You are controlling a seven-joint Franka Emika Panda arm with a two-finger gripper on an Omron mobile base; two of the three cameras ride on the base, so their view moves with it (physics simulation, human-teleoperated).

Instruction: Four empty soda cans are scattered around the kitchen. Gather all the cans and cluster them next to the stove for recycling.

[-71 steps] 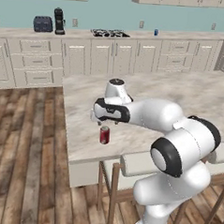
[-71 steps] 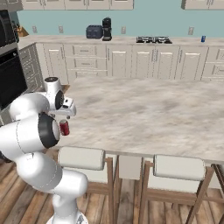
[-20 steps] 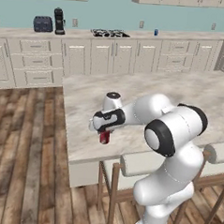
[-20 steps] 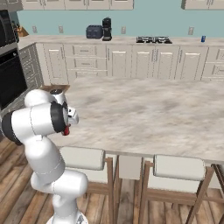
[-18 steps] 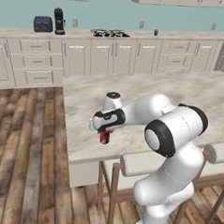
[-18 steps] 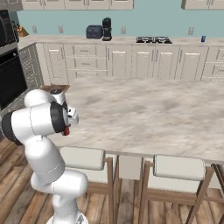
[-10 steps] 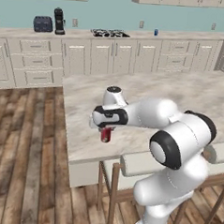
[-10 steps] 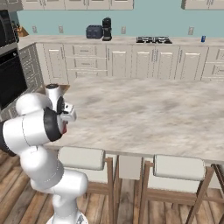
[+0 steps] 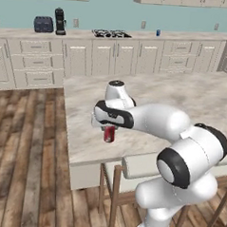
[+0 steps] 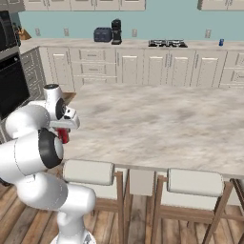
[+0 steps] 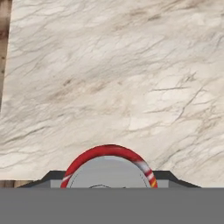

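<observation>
Right under your gripper [image 9: 109,129] you've got a red soda can [image 9: 109,133], jaws closed around its upper body, hanging just above the near corner of the marble table [image 9: 192,99]. It's an empty can, so expect it light, thin-walled and slick: squeeze gently or it'll dent, and grip mid-wall, not the rim. Far off on the back counter, the stove [image 9: 111,33] waits, with a blue can [image 9: 158,32] to its right.
</observation>
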